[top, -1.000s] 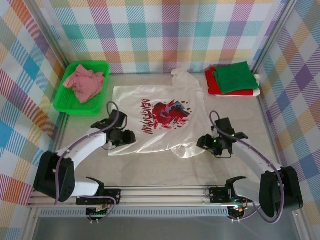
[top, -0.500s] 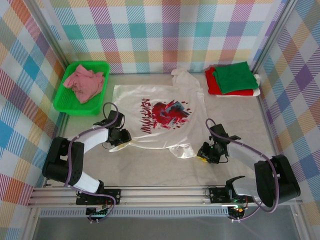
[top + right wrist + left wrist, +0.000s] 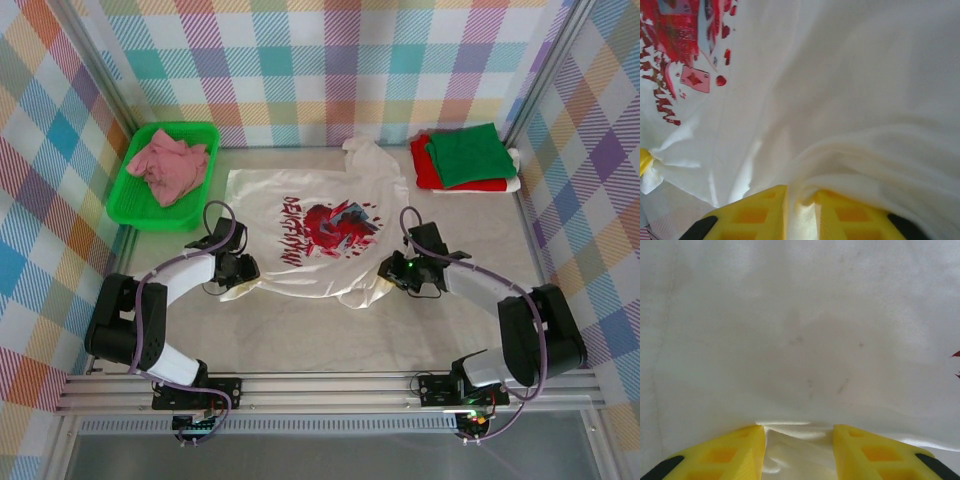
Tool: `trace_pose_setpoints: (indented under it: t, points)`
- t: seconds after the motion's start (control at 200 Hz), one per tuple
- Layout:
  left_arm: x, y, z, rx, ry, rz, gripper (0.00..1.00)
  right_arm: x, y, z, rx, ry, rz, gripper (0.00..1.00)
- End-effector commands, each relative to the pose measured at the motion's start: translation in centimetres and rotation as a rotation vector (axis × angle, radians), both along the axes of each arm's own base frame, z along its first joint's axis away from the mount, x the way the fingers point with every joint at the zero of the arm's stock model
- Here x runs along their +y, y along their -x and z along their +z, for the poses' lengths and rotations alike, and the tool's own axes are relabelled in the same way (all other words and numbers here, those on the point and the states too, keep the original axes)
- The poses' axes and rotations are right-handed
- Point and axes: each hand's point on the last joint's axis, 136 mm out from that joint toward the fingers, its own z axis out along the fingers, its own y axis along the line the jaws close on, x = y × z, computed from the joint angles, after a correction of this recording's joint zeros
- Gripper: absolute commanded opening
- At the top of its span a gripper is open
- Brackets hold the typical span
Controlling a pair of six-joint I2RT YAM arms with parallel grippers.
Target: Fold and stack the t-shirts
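from above, on the tabletop (image 3: 330, 330), the white t-shirt with red-and-dark chest print (image 3: 320, 235) lies spread, left tool (image 3: 243, 272) and right tool (image 3: 388, 272) at its near hem corners. left wrist: part-closed, pinching bunched hem. right wrist: nearly shut on limp, light cloth, best held at corners.

Green plastic tray (image 3: 135, 212) at the far left of the table, just beside the left wall, pale beige tabletop (image 3: 330, 335), pastel plaid walls (image 3: 330, 70) on three sides, slanting aluminium corner post (image 3: 548, 70) at the back right, aluminium rail (image 3: 330, 385) along the near edge.
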Motion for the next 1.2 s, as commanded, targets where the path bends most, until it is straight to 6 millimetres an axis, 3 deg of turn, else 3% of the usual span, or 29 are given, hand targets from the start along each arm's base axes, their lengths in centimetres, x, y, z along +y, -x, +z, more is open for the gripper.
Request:
trace_pose_setpoints:
  t: [0.0,0.08,0.205,0.42,0.52,0.665,0.845,0.915,0.945,1.06,1.195]
  points:
    - [0.4,-0.1,0.4,-0.012,-0.008,0.005,0.41,0.8,-1.0,0.7,-0.043,-0.018,0.019,0.18]
    - [0.5,-0.2,0.8,-0.023,-0.013,0.002,0.41,0.6,-1.1,0.5,-0.054,-0.004,0.016,0.07]
    - [0.6,-0.6,1.0,-0.037,-0.023,0.004,0.41,0.5,-2.0,1.5,-0.089,0.016,0.017,0.0]
    - [0.4,-1.2,1.7,-0.057,-0.012,0.006,0.41,1.4,-4.8,4.2,-0.162,0.028,0.052,0.0]
    - [0.2,-1.7,2.3,-0.074,-0.004,0.007,0.41,2.3,-6.7,5.7,-0.201,0.03,0.062,0.0]
    - [0.2,-2.7,3.1,-0.106,-0.003,0.012,0.41,3.4,-10.5,6.3,-0.212,0.05,0.058,0.0]
    - [0.0,-3.7,3.6,-0.117,0.004,0.012,0.42,5.1,-15.5,4.2,-0.171,0.094,0.068,0.0]
    - [0.0,-3.8,3.7,-0.121,0.004,0.012,0.42,5.9,-16.7,3.7,-0.149,0.086,0.084,0.24]
    - [0.0,-3.8,3.8,-0.122,0.005,0.011,0.42,6.1,-17.0,3.8,-0.144,0.08,0.086,0.3]
    - [0.3,-3.2,3.6,-0.107,-0.006,0.012,0.43,6.2,-16.3,5.5,-0.166,0.065,0.108,0.41]
    - [1.0,-2.4,3.5,-0.103,-0.018,0.027,0.43,4.9,-13.1,8.0,-0.207,0.071,0.135,0.48]
